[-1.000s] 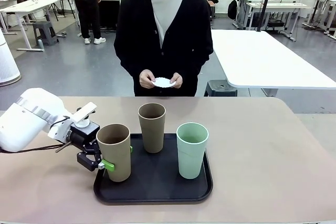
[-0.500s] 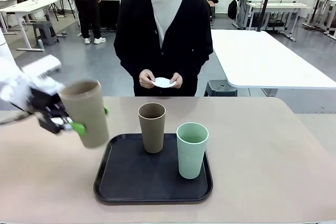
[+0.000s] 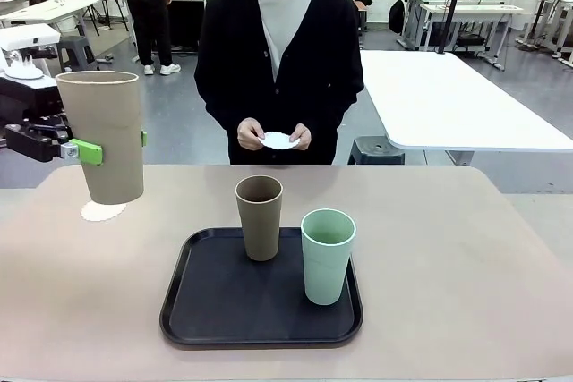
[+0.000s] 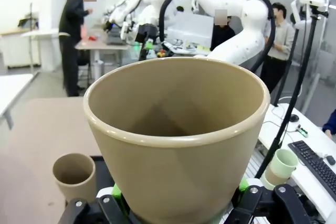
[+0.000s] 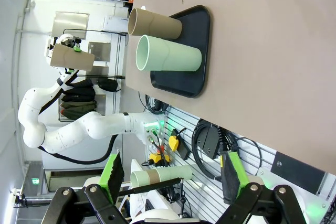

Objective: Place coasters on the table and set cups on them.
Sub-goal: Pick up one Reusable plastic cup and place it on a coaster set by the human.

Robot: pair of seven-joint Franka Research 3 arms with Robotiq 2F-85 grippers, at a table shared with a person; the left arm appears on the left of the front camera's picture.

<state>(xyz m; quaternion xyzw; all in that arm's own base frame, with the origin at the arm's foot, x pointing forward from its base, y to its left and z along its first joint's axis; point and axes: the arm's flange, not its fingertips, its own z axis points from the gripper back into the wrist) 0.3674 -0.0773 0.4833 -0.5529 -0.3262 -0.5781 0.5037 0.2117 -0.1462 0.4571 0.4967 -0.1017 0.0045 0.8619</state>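
Observation:
My left gripper [image 3: 115,145] is shut on a tan-brown cup [image 3: 103,136] and holds it upright in the air above the table's far left. Just under it, a white coaster [image 3: 103,212] lies on the beige table [image 3: 448,248]. In the left wrist view the held cup [image 4: 176,140] stands between the green-padded fingers [image 4: 113,203]. A second tan cup [image 3: 260,216] and a mint green cup [image 3: 328,255] stand on the black tray [image 3: 260,315]. The person at the far side holds another coaster [image 3: 279,140] in both hands. My right gripper [image 5: 173,177] is open and off to the side of the table.
In the right wrist view the tray [image 5: 197,77] lies sideways with the mint cup [image 5: 168,53] and tan cup [image 5: 155,23] on it. The right third of the table is bare. A white table [image 3: 448,96] stands behind the person.
My left gripper lifted the tan cup off the tray's left side and carried it up and to the far left. A coaster now shows on the table below it.

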